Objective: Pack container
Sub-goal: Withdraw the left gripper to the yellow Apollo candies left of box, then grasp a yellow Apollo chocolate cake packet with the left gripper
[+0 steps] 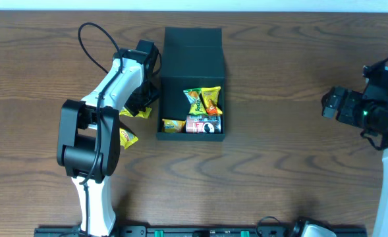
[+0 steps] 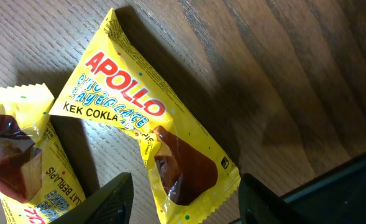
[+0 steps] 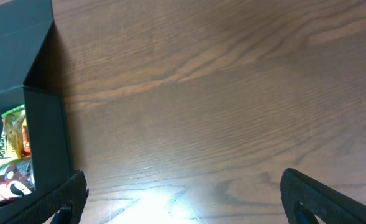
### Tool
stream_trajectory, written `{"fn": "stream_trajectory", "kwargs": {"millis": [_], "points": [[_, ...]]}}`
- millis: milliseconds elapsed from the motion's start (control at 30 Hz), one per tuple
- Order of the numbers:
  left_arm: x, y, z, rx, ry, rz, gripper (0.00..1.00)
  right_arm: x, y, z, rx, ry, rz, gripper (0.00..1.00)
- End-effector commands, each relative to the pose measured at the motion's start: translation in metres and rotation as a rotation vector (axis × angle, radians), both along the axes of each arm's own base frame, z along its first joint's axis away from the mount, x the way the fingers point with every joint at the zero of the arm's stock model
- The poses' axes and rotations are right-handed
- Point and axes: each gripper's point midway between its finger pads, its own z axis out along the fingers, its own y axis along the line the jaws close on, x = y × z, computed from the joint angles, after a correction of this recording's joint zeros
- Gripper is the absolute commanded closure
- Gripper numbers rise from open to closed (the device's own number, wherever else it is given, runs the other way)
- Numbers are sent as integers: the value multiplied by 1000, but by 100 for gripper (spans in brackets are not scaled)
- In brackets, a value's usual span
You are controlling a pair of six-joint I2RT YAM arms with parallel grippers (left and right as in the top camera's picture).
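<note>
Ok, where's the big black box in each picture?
Overhead: the box sits in the middle, flap open, snacks inside.
Left wrist: only a dark edge bottom right; cannot tell if it's the box.
Right wrist: along the left edge.
Shared landmark: the green packet inside it.

Overhead looks straight down on the whole counter [image 1: 279, 164]. Left wrist is close above yellow packets [image 2: 133, 118]; right wrist shares the container [image 3: 46, 137], at nine o'clock, with overhead.
</note>
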Motion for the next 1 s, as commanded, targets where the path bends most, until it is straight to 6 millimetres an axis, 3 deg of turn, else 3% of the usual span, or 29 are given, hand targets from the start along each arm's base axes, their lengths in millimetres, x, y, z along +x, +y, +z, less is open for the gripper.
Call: {"fn": "stream_trajectory", "kwargs": {"millis": [0, 200, 533, 833, 967], "points": [[-7, 3, -7, 8, 35, 3, 44, 0, -1, 3, 5, -9, -6, 1], [-12, 6, -8, 25, 53, 3, 45, 0, -1, 3, 5, -9, -6, 1], [-13, 22, -12, 64, 55, 27, 58, 0, -1, 3, 6, -8, -6, 1], [-14, 28, -12, 63, 61, 42, 93, 0, 0, 3, 12, -10, -2, 1], [-13, 28, -11, 64, 62, 26, 94, 0, 0, 3, 12, -11, -2, 1]]}}
